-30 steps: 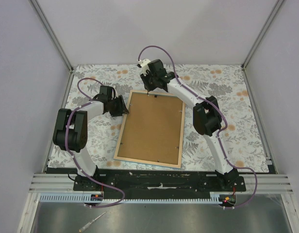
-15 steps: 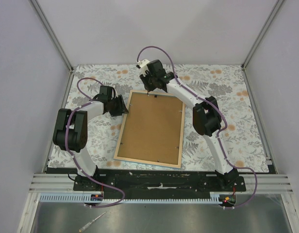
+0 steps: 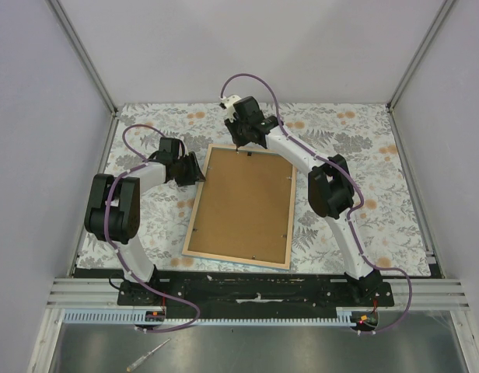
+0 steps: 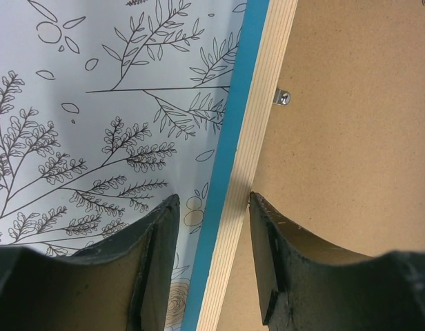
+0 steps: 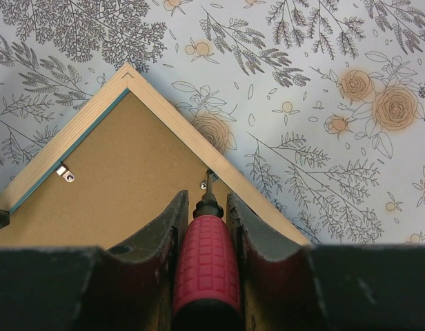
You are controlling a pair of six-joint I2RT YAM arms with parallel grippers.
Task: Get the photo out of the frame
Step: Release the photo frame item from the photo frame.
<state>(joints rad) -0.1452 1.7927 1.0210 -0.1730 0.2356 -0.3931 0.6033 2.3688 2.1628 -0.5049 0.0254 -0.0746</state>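
The frame (image 3: pixel 236 261) lies face down on the worktop, and the photo (image 3: pixel 243 203) is inside it.

I can only see the frame's plain brown backing board, which fills the frame from edge to edge, and the frame's light wood back with a thin blue line on its outer side. Both lie flat on the flowery cover (image 3: pixel 356 148). My right hand (image 5: pixel 207 200) is at the far edge of the frame, pinching a red-handled screwdriver (image 5: pixel 205 255). The tip of the screwdriver points down at a small metal clip (image 5: pixel 204 183) by the frame's inner edge. Another little clip (image 5: pixel 66 174) sits on the next side, near the corner. My left hand (image 4: pixel 212 207) is at the frame's left side with its fingers spread. One finger is over the cover and the other over the brown back, with the wood edge between them. I cannot tell if they touch the frame.
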